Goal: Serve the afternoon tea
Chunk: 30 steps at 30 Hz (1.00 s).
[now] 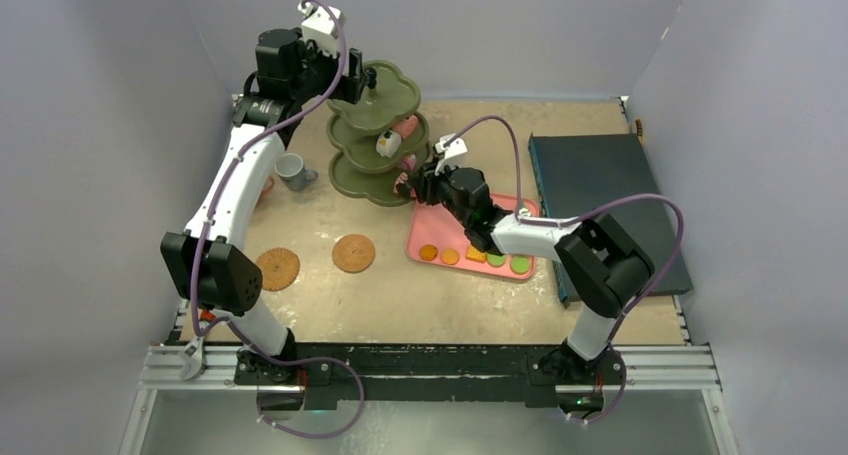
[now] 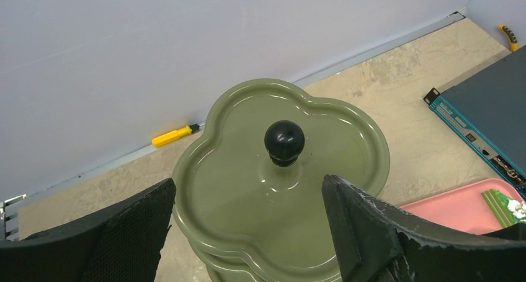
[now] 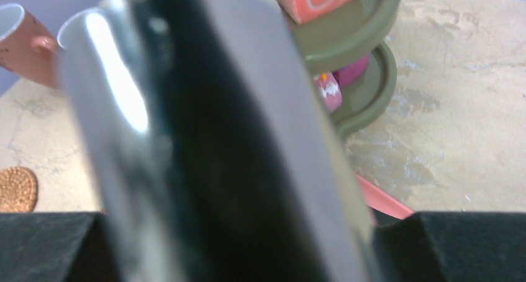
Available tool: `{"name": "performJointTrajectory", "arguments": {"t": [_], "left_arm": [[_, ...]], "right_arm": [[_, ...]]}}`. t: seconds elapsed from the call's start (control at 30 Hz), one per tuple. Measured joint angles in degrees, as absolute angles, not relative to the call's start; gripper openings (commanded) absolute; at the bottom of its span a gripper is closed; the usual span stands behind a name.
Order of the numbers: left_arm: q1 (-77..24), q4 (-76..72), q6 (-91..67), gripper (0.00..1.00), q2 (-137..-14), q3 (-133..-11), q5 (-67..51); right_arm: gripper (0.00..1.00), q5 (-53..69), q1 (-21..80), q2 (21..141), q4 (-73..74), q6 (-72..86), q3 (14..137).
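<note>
The olive three-tier stand (image 1: 378, 165) stands at the back middle. Its top tier (image 2: 248, 189) with a black knob (image 2: 285, 141) is bare. My left gripper (image 1: 355, 83) is open, its fingers on either side of the top tier's near edge (image 2: 248, 192). An orange roll pastry (image 1: 405, 128) lies on the middle tier, and a pink pastry (image 3: 327, 90) on the bottom tier. My right gripper (image 1: 420, 183) is shut on a thick, shiny object next to the stand's base. Orange and green pastries (image 1: 475, 256) lie on the pink tray (image 1: 440, 225).
A grey-blue cup (image 1: 292, 171) stands left of the stand, and a terracotta cup (image 3: 25, 43) sits beside it. Two brown coasters (image 1: 277, 268) (image 1: 353, 253) lie in front. A dark blue box (image 1: 600, 195) fills the right side. A yellow-handled tool (image 2: 173, 134) lies by the back wall.
</note>
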State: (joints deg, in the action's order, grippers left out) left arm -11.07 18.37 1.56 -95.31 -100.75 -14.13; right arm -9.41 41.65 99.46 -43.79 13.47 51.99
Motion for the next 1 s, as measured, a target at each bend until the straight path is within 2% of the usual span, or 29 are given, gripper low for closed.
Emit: {"name": "performJointTrajectory", "arguments": {"t": [0.6,0.67,0.83,1.0], "left_arm": [[-10.50,18.52,1.58,0.87,-94.04,-100.55,-15.03],[-10.50,18.52,1.58,0.87,-93.89,-100.51,-15.20],[-10.50,18.52,1.58,0.89,-93.89,-100.49,-15.64],[-10.50,18.52,1.52,0.90,-93.89,-100.49,-15.59]], "right_arm": [[0.40,-13.08,41.67,112.66,-55.57,13.87,57.89],[0.43,-13.58,41.71,113.71,-56.23,13.80,58.50],[0.61,-14.24,42.19,114.19,-56.82,12.99,59.29],[0.66,-14.35,42.63,114.04,-56.84,12.62,59.22]]}}
